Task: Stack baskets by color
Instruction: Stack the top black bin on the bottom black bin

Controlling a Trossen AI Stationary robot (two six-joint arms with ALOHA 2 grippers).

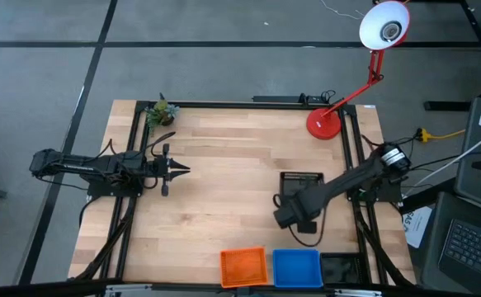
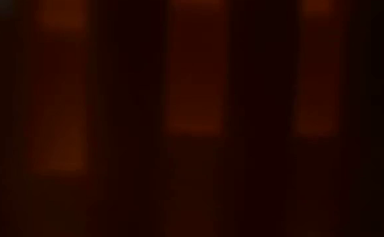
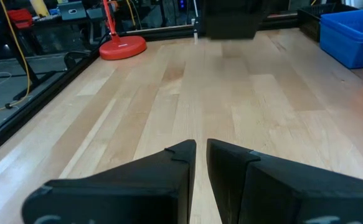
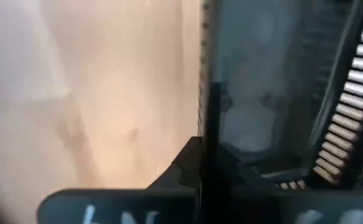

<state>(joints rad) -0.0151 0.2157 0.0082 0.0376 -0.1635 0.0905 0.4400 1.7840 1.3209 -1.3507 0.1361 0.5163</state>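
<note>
My right gripper is clamped on the wall of a black basket, fingers pinched tight on its slatted rim. That basket hangs above the table under my right claw, short of the red lamp. Away from the lamp, at the table's near edge: orange basket, blue basket just beside it, another black basket. Left gripper idles nearly closed, empty, near the plant.
</note>
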